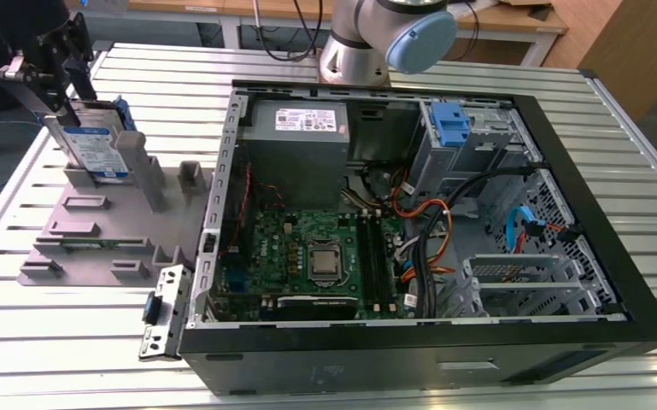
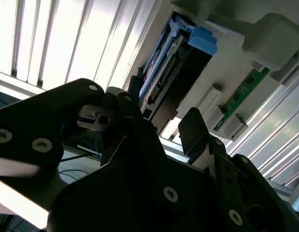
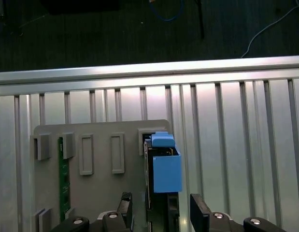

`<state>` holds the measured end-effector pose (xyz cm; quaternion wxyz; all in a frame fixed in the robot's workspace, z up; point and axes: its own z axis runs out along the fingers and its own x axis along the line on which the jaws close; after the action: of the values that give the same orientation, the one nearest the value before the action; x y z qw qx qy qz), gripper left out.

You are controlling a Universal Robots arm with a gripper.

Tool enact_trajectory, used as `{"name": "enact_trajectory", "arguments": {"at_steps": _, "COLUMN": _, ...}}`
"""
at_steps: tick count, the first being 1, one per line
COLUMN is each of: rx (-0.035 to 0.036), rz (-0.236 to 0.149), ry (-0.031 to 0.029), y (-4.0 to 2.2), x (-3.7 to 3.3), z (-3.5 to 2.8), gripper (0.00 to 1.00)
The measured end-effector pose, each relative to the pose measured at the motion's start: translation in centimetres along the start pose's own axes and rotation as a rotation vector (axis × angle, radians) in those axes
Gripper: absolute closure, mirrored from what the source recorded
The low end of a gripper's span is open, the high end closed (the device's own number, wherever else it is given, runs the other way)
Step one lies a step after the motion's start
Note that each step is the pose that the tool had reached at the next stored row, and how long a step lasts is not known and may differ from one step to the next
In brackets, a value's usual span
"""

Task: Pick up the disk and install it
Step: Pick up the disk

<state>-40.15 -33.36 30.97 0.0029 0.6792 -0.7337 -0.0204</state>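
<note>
The disk (image 1: pixel 96 147) stands on edge in a slot of the grey holder plate (image 1: pixel 89 231) at the exterior view's left, silver with a white-and-blue label and blue side rails. My gripper (image 1: pixel 68 101) hangs just above its top end. In the first wrist view the disk (image 3: pixel 166 174) runs up between the two dark fingertips (image 3: pixel 126 207), and a gap shows on each side. My gripper (image 3: pixel 161 209) is open there. The second wrist view shows the disk's connector edge (image 2: pixel 163 72) beyond my gripper (image 2: pixel 161 108), whose fingers stand apart.
An open computer case (image 1: pixel 601 256) fills the table's middle and the exterior view's right, with a grey power-supply box (image 1: pixel 305 124) and a blue clip (image 1: pixel 451 124) at its drive bay. A green memory stick (image 3: pixel 64 179) sits in the holder plate. The arm's base (image 1: pixel 362 43) stands behind the case.
</note>
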Motion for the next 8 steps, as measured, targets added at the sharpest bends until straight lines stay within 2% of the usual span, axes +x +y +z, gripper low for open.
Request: {"name": "enact_trajectory", "arguments": {"at_steps": 8, "rx": 0.0004, "rz": 0.000, "ry": -0.0002, "y": -0.01, "x": 0.00, "z": 0.16, "gripper": 0.41}}
